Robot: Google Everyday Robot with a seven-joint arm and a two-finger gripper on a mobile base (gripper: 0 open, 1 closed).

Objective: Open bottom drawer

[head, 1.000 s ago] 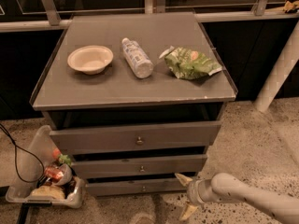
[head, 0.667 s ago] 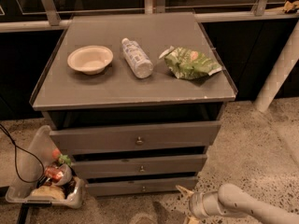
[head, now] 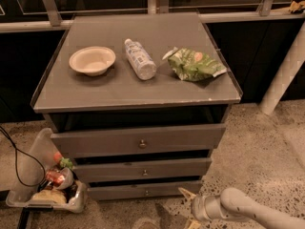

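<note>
The bottom drawer [head: 138, 191] is the lowest, thinnest grey front of the cabinet, with a tiny round knob [head: 146, 192] at its centre. It looks closed or nearly closed. My gripper [head: 188, 208] is low at the bottom right of the camera view, just in front of and to the right of the drawer's right end, close to the floor. Its two pale fingertips [head: 184, 192] are spread apart with nothing between them. It does not touch the knob. The grey arm runs off to the lower right.
Above are the middle drawer [head: 143, 169] and the top drawer [head: 138, 140], both slightly out. On the cabinet top lie a bowl [head: 92, 60], a bottle [head: 140, 58] and a green bag [head: 194, 64]. A bin of snacks [head: 45, 194] and a cable [head: 19, 161] sit at left, a white post [head: 283, 75] at right.
The gripper has moved lower in the view, staying near the right end of the bottom drawer. The drawers have not moved.
</note>
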